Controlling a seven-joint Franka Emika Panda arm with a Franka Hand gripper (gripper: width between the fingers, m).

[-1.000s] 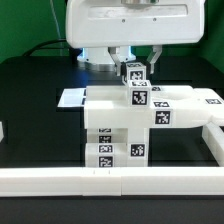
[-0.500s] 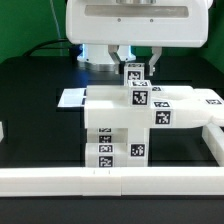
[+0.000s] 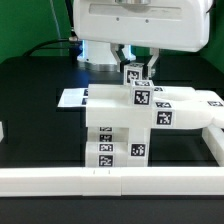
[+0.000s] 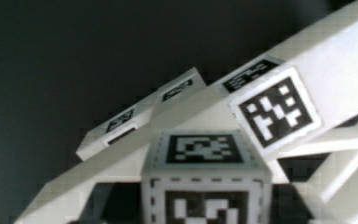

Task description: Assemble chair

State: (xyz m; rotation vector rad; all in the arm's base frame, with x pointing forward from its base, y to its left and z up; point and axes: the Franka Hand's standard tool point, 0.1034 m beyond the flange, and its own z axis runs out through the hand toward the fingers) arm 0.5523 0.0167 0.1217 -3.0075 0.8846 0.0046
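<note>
The part-built chair (image 3: 112,120) stands mid-table: a glossy white seat block with tagged slabs reaching toward the exterior view's right. A short tagged leg bar (image 3: 133,73) stands upright on its top. My gripper (image 3: 134,62) comes down from above and is shut on this bar. In the wrist view the leg bar (image 4: 206,160) sits between my dark fingers (image 4: 119,203), its tagged end face toward the camera. Beyond it lies a long tagged chair slab (image 4: 274,100). The bar's lower end is hidden where it meets the chair.
The marker board (image 3: 70,98) lies flat at the exterior view's left of the chair. White border rails run along the front (image 3: 90,181) and the exterior view's right (image 3: 215,140). The tabletop is black.
The arm's white housing has turned in place. The leg bar and chair stay where they were, still gripped.
</note>
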